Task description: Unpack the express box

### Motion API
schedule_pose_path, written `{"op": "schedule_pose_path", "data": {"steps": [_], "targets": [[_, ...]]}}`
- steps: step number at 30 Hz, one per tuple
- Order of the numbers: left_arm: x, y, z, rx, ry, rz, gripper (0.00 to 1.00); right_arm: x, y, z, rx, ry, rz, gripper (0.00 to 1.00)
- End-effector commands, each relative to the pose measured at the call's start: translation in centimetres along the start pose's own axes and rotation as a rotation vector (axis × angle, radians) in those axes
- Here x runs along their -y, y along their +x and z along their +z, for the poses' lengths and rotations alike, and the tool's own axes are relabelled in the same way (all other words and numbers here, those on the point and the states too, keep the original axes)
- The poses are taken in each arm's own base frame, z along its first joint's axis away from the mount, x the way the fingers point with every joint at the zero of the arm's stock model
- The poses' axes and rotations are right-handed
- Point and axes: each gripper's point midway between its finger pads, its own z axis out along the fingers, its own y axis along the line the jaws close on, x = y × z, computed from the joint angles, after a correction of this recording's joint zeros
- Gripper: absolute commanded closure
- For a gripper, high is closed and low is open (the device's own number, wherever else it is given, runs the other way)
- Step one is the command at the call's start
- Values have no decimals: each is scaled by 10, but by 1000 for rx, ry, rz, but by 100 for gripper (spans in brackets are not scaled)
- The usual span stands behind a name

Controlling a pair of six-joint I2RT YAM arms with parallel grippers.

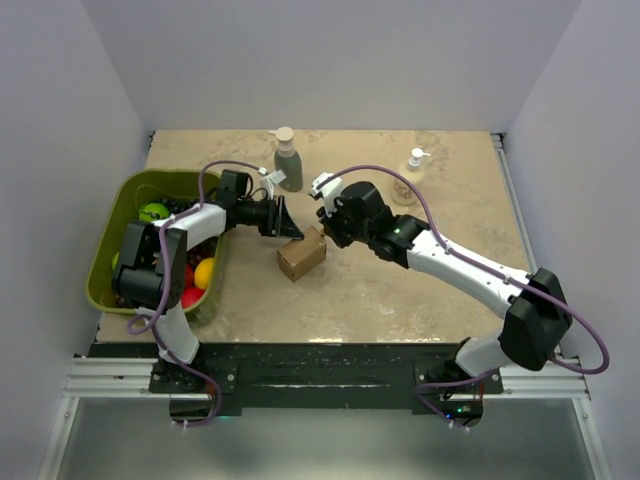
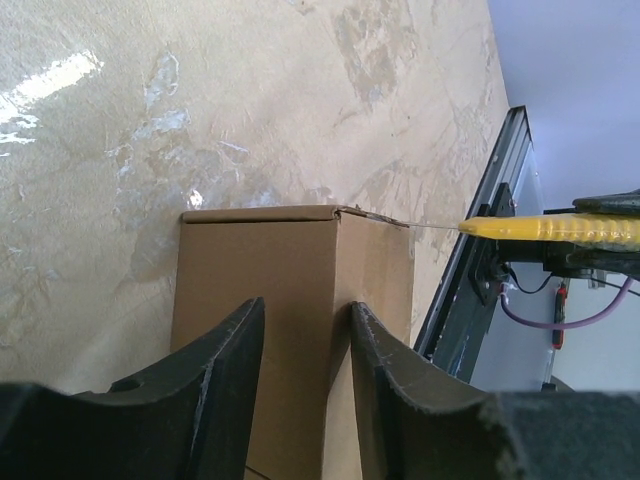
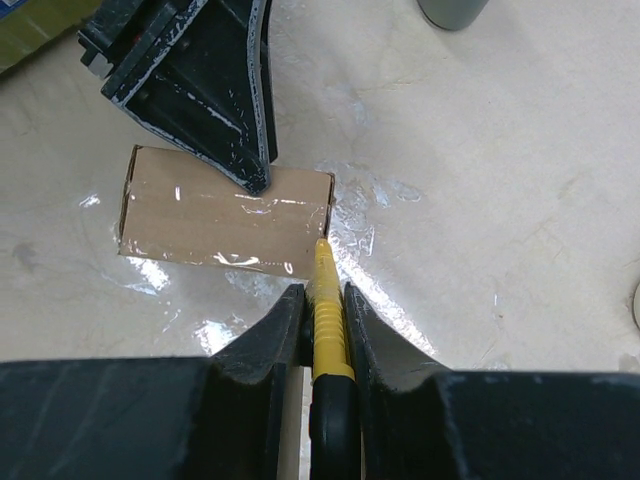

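- Box: a small brown carton lying near the middle of the table, between the two grippers. Its flaps are shut and a glossy strip of tape runs along the top.
- Progress: nothing has been taken out. The opening cut looks to be only at its start, so slitting the tape, lifting the flaps and emptying the box are all left to do.
- Knife: yellow, with its blade tip touching one top corner of the box.
- Right gripper: clamped on the knife handle.
- Left gripper: fingers narrowly parted with nothing between them. One tip rests on the top of the box, apparently steadying it.
- Room: bare tabletop lies in front of the box towards the near edge, and the blade's line along the top passes close to the left fingertip.
- Surroundings: the green bin is well apart on the left. A grey bottle and a pump bottle stand behind.
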Motion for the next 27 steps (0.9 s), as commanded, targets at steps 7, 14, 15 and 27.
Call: {"op": "schedule_pose_path", "data": {"steps": [7, 14, 15, 27], "targets": [[-52, 41, 10, -79, -197, -60, 60, 17, -26, -20, 41, 52, 54, 100], [-47, 43, 11, -83, -187, -48, 60, 25, -46, -2, 96, 81, 62, 100], [-46, 43, 12, -82, -185, -50, 60, 26, -50, 0, 105, 82, 65, 100], [-45, 43, 11, -77, -185, -48, 61, 21, -59, 22, 98, 50, 80, 100]]}}
